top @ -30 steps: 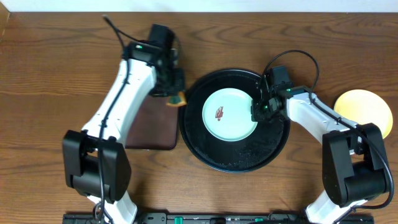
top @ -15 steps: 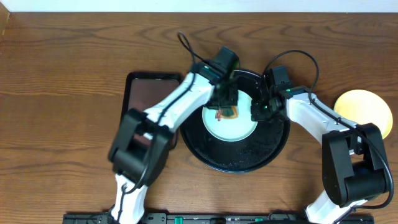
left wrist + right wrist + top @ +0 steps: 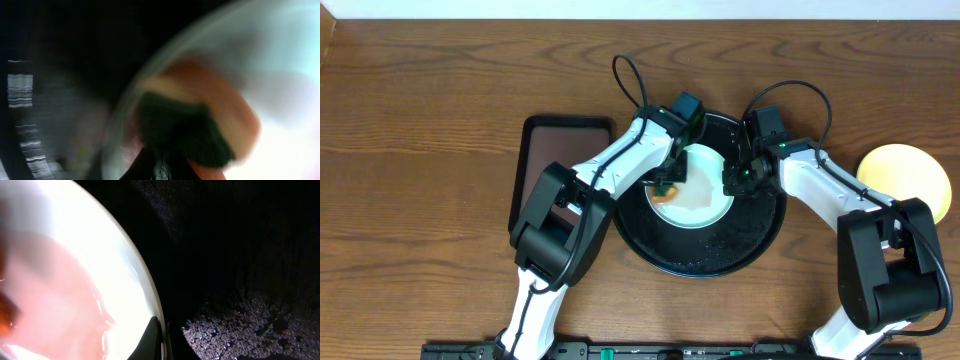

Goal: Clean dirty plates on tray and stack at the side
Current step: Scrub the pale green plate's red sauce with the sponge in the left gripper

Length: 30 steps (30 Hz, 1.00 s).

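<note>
The mint plate (image 3: 705, 200) lies central on the tray (image 3: 720, 258), its 3 o'clock rim pinched by the right claw (image 3: 732, 186), seemingly to steady it; the left claw (image 3: 669, 186), clamped on a sponge (image 3: 665, 194), presses its 9 o'clock side, apparently to scrub; a yellow plate (image 3: 903, 178) waits at the tray's 3 o'clock.

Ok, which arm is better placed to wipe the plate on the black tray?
Left. The left gripper holds the sponge on the plate; the right gripper only clamps the plate's rim.
</note>
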Each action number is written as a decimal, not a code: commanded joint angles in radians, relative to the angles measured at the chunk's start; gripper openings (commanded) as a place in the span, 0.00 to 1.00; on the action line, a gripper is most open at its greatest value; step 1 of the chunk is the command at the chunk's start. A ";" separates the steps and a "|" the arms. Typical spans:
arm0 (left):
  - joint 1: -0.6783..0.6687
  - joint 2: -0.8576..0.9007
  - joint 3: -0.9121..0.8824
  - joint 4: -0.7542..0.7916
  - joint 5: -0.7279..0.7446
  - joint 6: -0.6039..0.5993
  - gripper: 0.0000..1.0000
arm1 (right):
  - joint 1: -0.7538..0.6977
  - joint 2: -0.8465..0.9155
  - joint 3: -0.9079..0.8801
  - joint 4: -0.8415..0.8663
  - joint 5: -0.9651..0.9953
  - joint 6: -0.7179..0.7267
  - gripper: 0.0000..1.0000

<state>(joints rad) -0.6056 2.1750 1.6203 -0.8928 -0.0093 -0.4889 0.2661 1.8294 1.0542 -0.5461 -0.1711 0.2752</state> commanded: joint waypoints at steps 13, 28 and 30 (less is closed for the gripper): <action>0.006 0.029 -0.016 0.237 0.126 -0.008 0.07 | 0.007 0.002 -0.014 -0.026 0.036 0.000 0.01; 0.018 0.029 -0.015 0.011 -0.156 0.020 0.07 | 0.007 0.002 -0.014 -0.027 0.036 0.000 0.01; 0.020 0.029 -0.015 -0.022 -0.242 0.020 0.07 | 0.007 0.002 -0.014 -0.026 0.036 0.000 0.01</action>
<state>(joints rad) -0.6022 2.1788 1.6241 -0.8646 -0.0250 -0.4892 0.2741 1.8294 1.0542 -0.5556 -0.1890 0.2878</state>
